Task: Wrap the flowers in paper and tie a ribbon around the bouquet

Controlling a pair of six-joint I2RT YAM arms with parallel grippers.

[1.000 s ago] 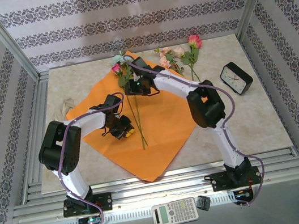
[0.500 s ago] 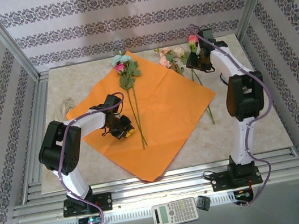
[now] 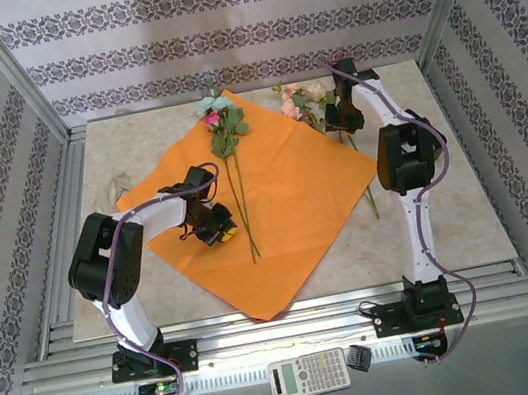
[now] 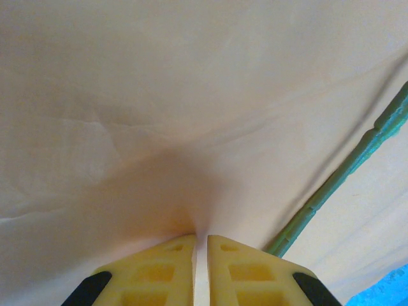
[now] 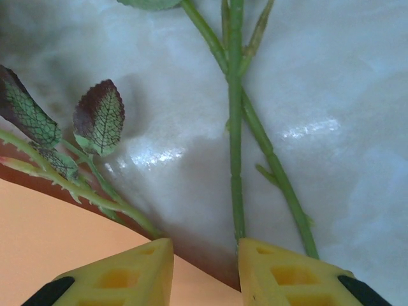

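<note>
Two flowers [image 3: 224,133] lie on the orange paper [image 3: 293,218], heads at its far corner and stems pointing near. The other flowers [image 3: 301,100] sit on the marbled worktop [image 3: 455,216] just beyond the sheet's far right edge, partly covered by the right arm.

From above, the left pincer [image 3: 220,231] rests on the left half of the paper, just left of the two stems, its yellow tips showing past the wrist. The left wrist camera shows what the overhead view cannot: the left pincer [image 4: 201,237] has its yellow fingers all but together, only a slit between them, with the tips against the sheet. Creases run toward that slit, but whether a fold is pinched there cannot be told. One green stem [image 4: 344,185] crosses the right of that picture, and a blue patch [image 4: 390,284] cut off in the corner cannot be identified.

The right pincer [image 3: 341,122] reaches to the far right, and overhead its fingers cannot be made out. Its wrist camera shows the right pincer [image 5: 204,243] with fingers apart over bare worktop. Two thin stems [image 5: 236,127] run down to the right-hand finger, leaves [image 5: 99,118] to the left and a corner of paper [image 5: 57,245] beneath.

A pale crumpled shape on the left of the worktop, hard to make out, appears to be the ribbon [image 3: 116,189]. A calculator [image 3: 309,374] lies on the near ledge.
</note>
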